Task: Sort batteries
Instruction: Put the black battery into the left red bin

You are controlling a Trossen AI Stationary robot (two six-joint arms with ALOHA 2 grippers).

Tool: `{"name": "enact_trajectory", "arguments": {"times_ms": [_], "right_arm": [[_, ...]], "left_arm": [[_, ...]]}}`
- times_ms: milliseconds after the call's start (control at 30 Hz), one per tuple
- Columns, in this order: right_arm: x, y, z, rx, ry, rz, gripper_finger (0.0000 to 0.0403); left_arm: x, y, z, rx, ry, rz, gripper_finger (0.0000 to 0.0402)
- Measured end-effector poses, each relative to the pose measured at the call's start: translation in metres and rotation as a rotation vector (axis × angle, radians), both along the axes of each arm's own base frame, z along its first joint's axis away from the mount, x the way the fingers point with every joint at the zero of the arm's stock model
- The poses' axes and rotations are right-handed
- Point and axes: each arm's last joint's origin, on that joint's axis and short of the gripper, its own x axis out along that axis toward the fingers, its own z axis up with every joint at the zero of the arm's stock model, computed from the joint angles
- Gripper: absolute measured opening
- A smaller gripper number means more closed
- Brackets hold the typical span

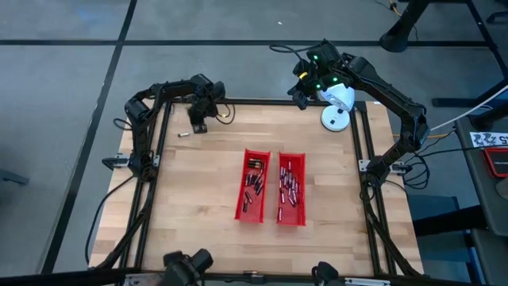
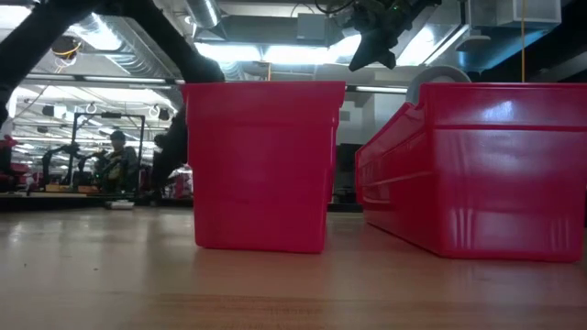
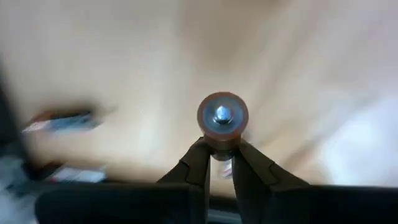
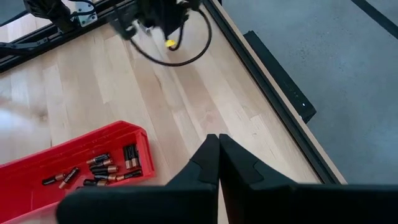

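I see my left gripper at about ten o'clock on the table, fingers pinched on one battery seen end-on. My right gripper hangs high near one o'clock, fingers pressed together on nothing. Most batteries lie in the two red trays at centre, with one loose battery at ten o'clock.

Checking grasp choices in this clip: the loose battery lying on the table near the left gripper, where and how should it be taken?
The loose battery lies flat on bare wood, apart from the red trays. Probably best to come straight down and pinch mid-body, fingers across its long axis; the round sides may roll otherwise. The left gripper already holds another cell end-on.
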Motion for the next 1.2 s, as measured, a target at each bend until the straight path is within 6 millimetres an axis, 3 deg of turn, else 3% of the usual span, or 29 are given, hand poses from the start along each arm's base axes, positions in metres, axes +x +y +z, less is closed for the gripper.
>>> {"name": "enact_trajectory", "arguments": {"times_ms": [233,400,600,967,1200], "right_arm": [[0.000,0.000,0.000,0.000,0.000,0.001,0.0005],[0.000,0.000,0.000,-0.008,0.002,0.009,0.0005],[0.000,0.000,0.000,-0.016,0.010,0.023,0.0005],[-0.004,0.003,-0.004,-0.018,0.063,0.063,0.0005],[-0.006,0.007,-0.007,0.013,0.084,0.129,0.0005]], "left_arm": [[0.023,-0.033,0.031,-0.293,-0.445,0.010,0.0038],[0.039,-0.055,0.051,-0.338,-0.628,-0.048,0.0037],[0.065,-0.083,0.059,-0.372,-0.727,-0.045,0.0038],[0.117,-0.166,0.062,-0.420,-0.819,-0.235,0.0042],[0.141,-0.197,0.068,-0.410,-0.947,-0.204,0.0040]]}}
